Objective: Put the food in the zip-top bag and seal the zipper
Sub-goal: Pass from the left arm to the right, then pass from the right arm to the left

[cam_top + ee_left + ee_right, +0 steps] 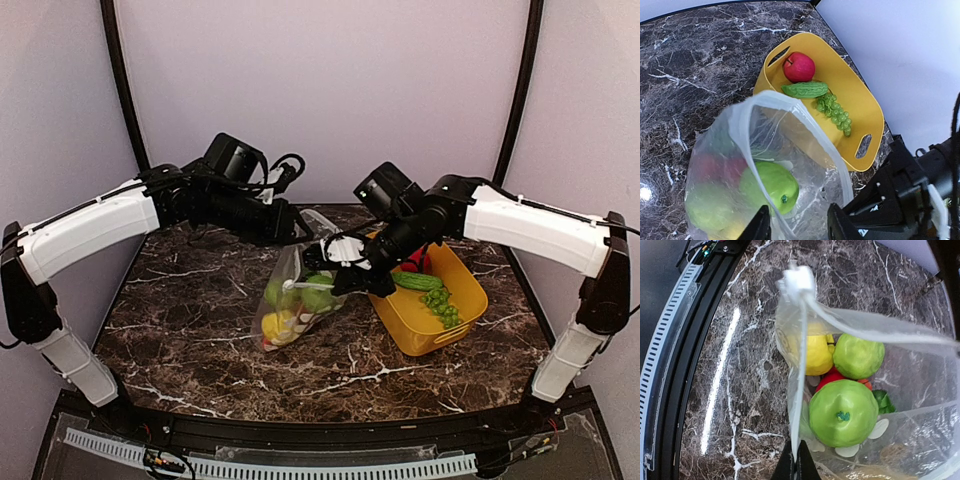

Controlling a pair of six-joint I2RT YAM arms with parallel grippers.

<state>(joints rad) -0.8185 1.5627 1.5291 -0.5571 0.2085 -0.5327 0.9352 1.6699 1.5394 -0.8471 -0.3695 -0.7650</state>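
Clear dotted plastic zip-top bag lying mid-tabletop, left of yellow plastic basket. Right fingers clamping bag rim; left fingers standing apart. Advisable: holding mouth raised, wide, for green toy grapes.

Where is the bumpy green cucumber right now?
Seen from above, the cucumber lies in the yellow basket, just right of the clear bag. It sits between a red fruit and the green grapes.
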